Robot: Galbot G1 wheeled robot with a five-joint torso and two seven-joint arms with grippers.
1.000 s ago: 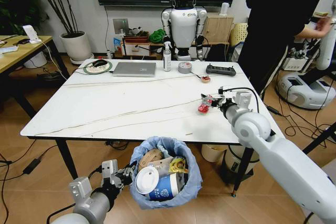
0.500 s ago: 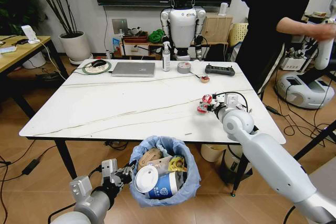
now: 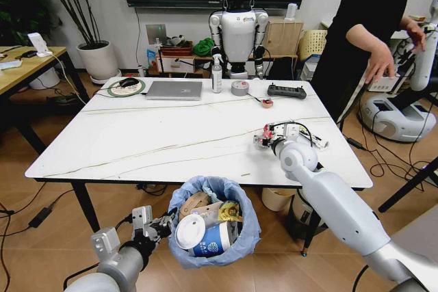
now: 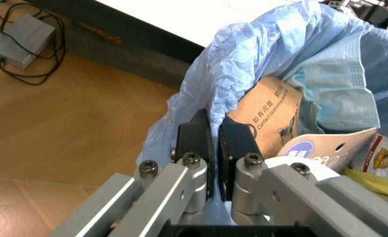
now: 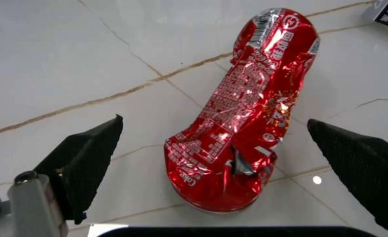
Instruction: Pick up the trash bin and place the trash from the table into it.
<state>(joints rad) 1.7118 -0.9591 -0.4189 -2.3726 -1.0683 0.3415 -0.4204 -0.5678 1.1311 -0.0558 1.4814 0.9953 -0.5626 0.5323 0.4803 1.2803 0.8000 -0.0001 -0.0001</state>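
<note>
**Over the last red can, claw spread wide**

Above the crushed red Coke can, the right claw (image 5: pixel 227 163) hovered with its pads (image 5: pixel 89 158) far apart, one on each side and neither touching. The can lay flat on the white marble-look counter (image 3: pixel 157 135), near its right side. Judged from this, the step in hand was the pickup of that piece. The next move would call for lowering until the pads flank the can, closing on it, then carrying it across to the bin. Small white print and a barcode showed on the can, too crumpled to read.

Below the counter's near edge, the left claw (image 4: pixel 213 148) was clamped on the rim of the trash bin (image 3: pixel 215 234), pinching its light-blue bag (image 4: pixel 247 59). Inside lay a brown cardboard piece (image 4: pixel 270 116) printed with "Contact customer", a white lid (image 3: pixel 191 232) and a white-and-blue paper cup (image 3: pixel 215 243).
</note>
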